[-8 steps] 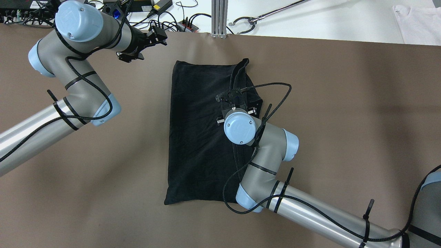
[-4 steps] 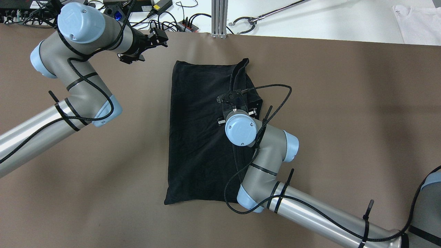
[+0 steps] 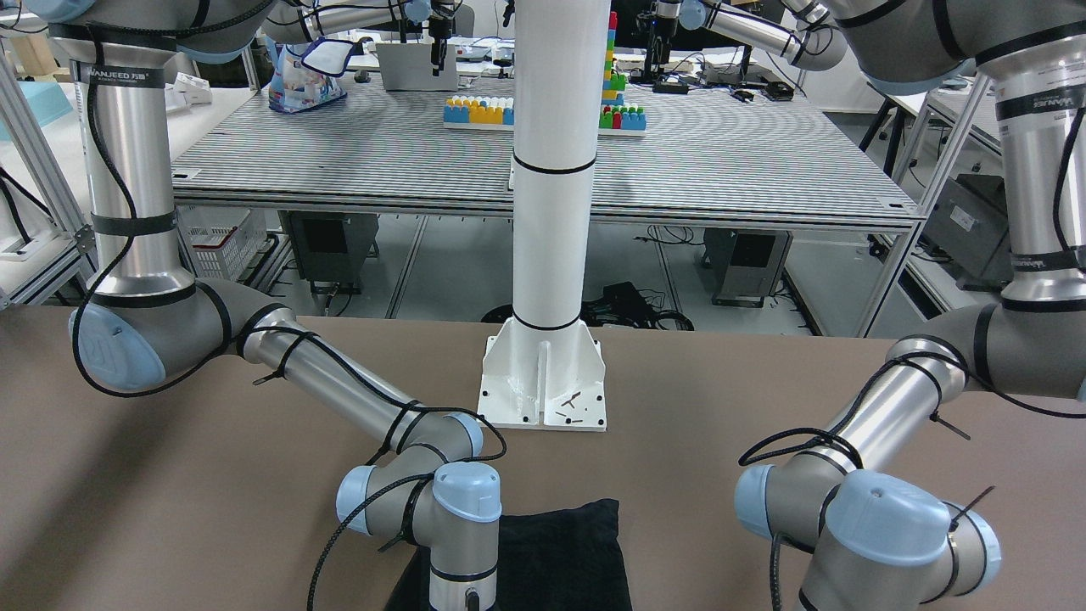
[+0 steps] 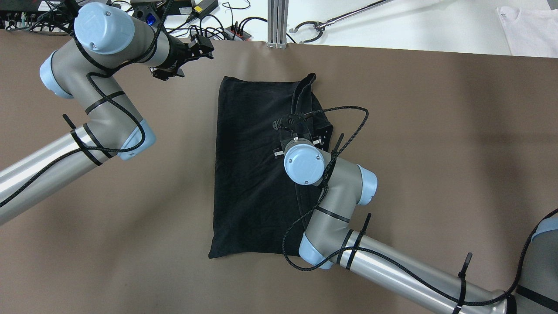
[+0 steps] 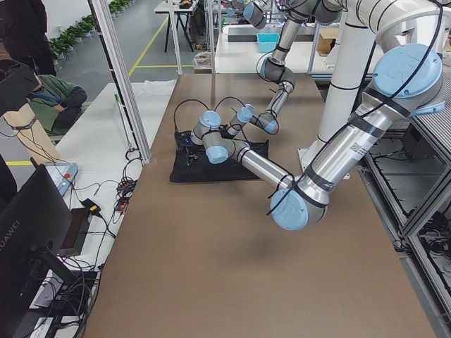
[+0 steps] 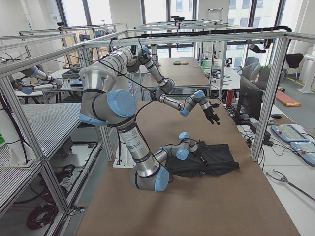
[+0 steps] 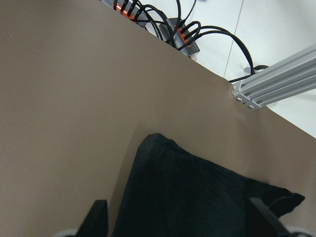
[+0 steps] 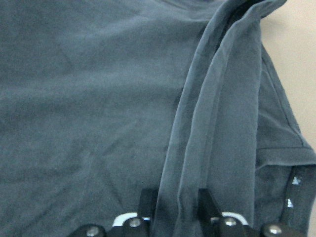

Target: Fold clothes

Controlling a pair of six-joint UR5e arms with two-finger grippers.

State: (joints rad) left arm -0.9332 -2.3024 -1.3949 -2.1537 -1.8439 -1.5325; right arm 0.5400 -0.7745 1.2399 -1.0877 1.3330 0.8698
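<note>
The clothes [image 4: 253, 165] sit in the middle of the bench [image 4: 436, 131], already folded into a long rectangle. My right arm [image 4: 335, 192] has its jaws closing around the raised ridge along the cloth's right side, I'd guess to pull that flap over. The left arm [image 4: 104, 100] hangs off the far-left corner, jaws apart, probably on standby. Versus half a second ago, basically nothing has moved, except the right jaws have partly closed.

Left pincer [image 4: 205, 45] aloft, jaws spread; right pincer [image 8: 177, 197] pointing down, straddling clothes [image 4: 248, 165] fold.
</note>
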